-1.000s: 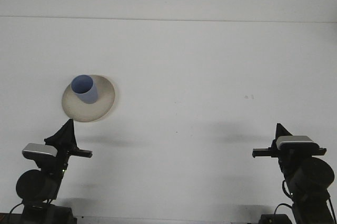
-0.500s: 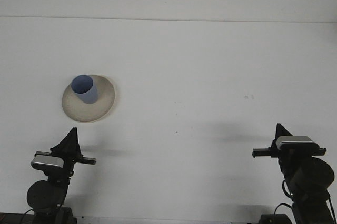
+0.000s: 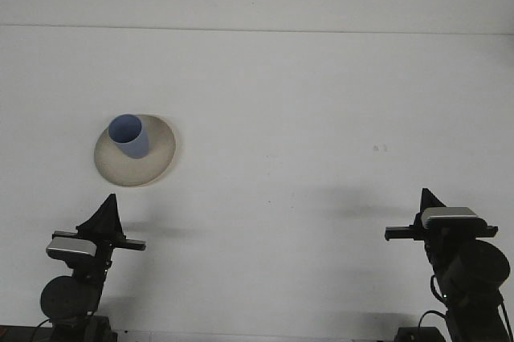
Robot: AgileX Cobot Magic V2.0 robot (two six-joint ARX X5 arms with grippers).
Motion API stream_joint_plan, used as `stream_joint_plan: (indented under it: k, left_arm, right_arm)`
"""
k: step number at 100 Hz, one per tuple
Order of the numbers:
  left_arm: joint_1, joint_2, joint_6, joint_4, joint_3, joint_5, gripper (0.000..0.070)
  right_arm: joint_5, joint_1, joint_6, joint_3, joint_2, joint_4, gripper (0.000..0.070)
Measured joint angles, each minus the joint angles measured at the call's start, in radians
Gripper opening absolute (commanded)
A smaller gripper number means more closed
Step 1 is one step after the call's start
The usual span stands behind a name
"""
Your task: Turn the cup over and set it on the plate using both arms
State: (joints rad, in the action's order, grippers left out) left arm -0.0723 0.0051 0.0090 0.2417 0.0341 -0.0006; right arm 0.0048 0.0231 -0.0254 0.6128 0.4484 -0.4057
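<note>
A broad white tabletop [image 3: 305, 117] fills the scene, plain and evenly lit, with a faint seam running across its far edge; over on the left half sits a round cream-coloured plate [image 3: 152, 165], and there on it stands the pale blue plastic cup [image 3: 130, 135], mouth upward, its base set at about the plate's centre; the cup leans a touch in this view, its open rim facing up and toward us; down at the near edge the left gripper [image 3: 107, 215] sits low, just this side of the plate and apart from it, its dark tip pointing away over the table; whether its fingers are parted or closed, I cannot tell from here; across on the right, the right gripper [image 3: 424, 201] sits low as well, well apart from plate and cup; its fingers are equally impossible to read.
</note>
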Motion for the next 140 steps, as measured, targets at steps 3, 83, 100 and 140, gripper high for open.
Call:
stream_joint_plan:
  k: [3, 83, 100, 140]
  left_arm:
    - [0.0, 0.0, 0.0, 0.0, 0.0, 0.0, 0.0011]
    - [0.0, 0.0, 0.0, 0.0, 0.0, 0.0, 0.0011]
    - [0.0, 0.0, 0.0, 0.0, 0.0, 0.0, 0.0011]
    - [0.0, 0.0, 0.0, 0.0, 0.0, 0.0, 0.0011]
  right_arm:
    - [0.0, 0.0, 0.0, 0.0, 0.0, 0.0, 0.0]
    - [0.0, 0.0, -0.006, 0.0, -0.006, 0.0, 0.0]
    - [0.0, -0.003, -0.032, -0.019, -0.056, 0.018, 0.0]
    - [0.0, -0.004, -0.039, -0.332, -0.339, 0.29, 0.0]
